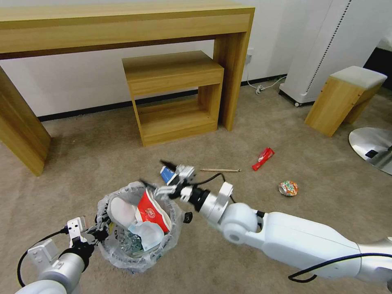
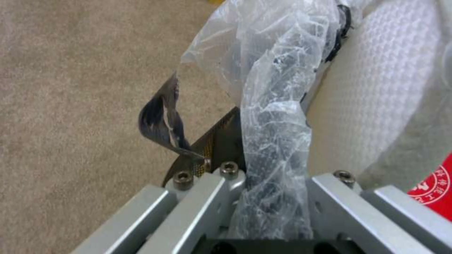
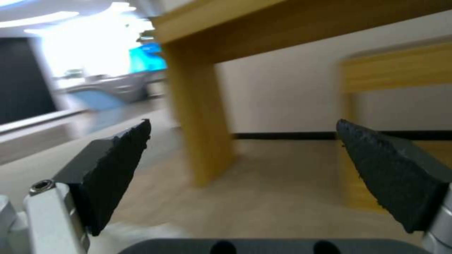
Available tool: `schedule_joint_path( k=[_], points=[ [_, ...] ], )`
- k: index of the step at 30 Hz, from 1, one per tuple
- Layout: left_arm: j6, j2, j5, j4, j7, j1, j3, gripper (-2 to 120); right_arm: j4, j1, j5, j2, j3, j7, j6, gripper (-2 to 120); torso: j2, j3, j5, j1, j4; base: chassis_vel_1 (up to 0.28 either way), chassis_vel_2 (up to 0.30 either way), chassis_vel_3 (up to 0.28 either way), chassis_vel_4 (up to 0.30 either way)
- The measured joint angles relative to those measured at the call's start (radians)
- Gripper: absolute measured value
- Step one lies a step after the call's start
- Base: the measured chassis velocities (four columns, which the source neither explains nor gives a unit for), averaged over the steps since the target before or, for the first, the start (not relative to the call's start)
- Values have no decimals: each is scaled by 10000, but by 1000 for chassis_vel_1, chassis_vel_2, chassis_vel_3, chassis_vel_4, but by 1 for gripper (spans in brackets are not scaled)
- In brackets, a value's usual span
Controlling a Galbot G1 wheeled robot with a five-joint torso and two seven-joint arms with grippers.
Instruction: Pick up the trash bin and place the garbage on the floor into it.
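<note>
Head view: the trash bin (image 1: 139,228) is held up off the floor (image 1: 102,163), left gripper (image 1: 99,228) clenched on its bagged rim, right gripper (image 1: 157,177) spread above. Left wrist view: jaws grip the rim. Right wrist view: pads (image 3: 113,169) gape wide.

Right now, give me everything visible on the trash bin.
The trash bin is small and round, lined with a crinkly translucent plastic bag puffed over its rim, blue showing at the base. It is upright, at the bottom left of the head view. Inside sit a white slipper, a crushed red paper cup and pale litter. The left pincer is shut on its bagged rim; the open right pincer is just above its far edge.
</note>
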Motion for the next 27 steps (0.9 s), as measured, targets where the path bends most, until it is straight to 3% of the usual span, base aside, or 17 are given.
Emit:
schedule_joint_path(
  k=[3,4,7,18,27],
  points=[
    [-15,69,38,-4,36,26,-22,1,-126,-785,-479,-358,1508,1074,-489,100,0,0,2,0,-2,0,0,0,0],
    [-15,69,38,-4,36,26,-22,1,-126,-785,-479,-358,1508,1074,-489,100,0,0,2,0,-2,0,0,0,0],
    [-18,119,59,-55,49,43,-18,1,-335,-1686,-1348,-770,3011,1662,-631,100,0,0,2,0,-3,0,0,0,0],
    [-22,295,25,79,-12,-76,-156,1,-448,-4627,-2495,-1388,6221,1674,-225,100,0,-1,2,0,-2,0,0,0,0],
    [-65,319,-189,314,-49,-311,-678,1,-469,-5920,-2750,-1310,7691,1412,5,100,0,-1,0,0,-3,0,0,0,0]
  ],
)
